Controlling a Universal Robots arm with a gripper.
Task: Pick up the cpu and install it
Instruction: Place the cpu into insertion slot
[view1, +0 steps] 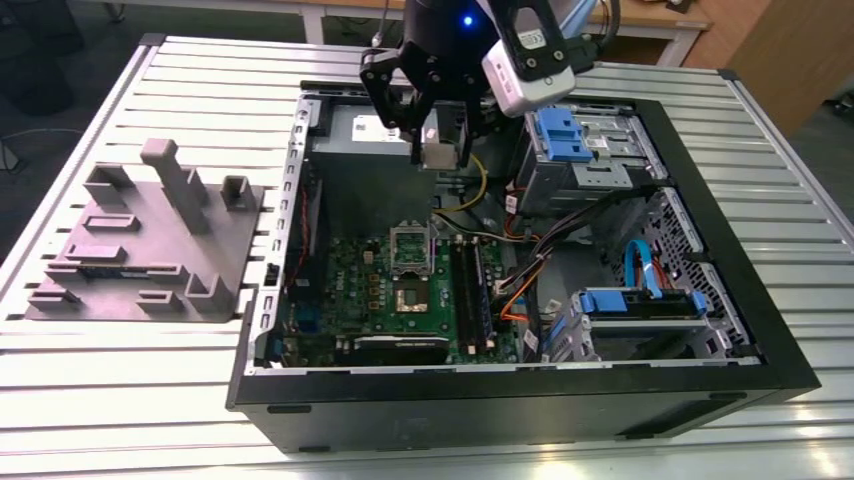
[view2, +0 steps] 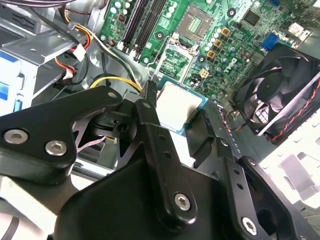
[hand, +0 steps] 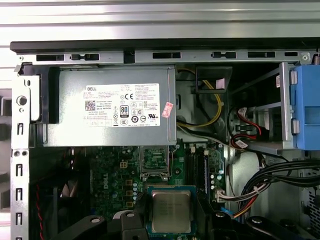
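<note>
Gripper, clenched on the cpu, hung at upper centre of the exterior view, the open socket lying almost straight below.

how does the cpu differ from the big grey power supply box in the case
The cpu is a small flat square; the power supply is a big box. The cpu's top is bare silvery metal; the power supply bears a white label. The cpu is held in the gripper above the motherboard; the power supply sits fixed in the case. Both are grey metal.
</note>
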